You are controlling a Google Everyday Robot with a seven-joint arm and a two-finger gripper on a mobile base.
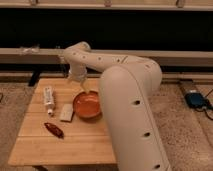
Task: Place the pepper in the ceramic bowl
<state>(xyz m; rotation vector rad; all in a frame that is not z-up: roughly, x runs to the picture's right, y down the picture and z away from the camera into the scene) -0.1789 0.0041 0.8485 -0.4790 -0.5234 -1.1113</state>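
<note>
End effector point(85, 90) hovers over ceramic bowl point(88, 106) on wooden table point(75, 145).

Gripper point(85, 88) low beneath bent arm point(125, 82)

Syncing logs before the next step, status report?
Gripper over far rim of ceramic bowl. Pepper on wooden table, front-left, not yet picked. Pale block and white tube left of bowl, near the path.
</note>
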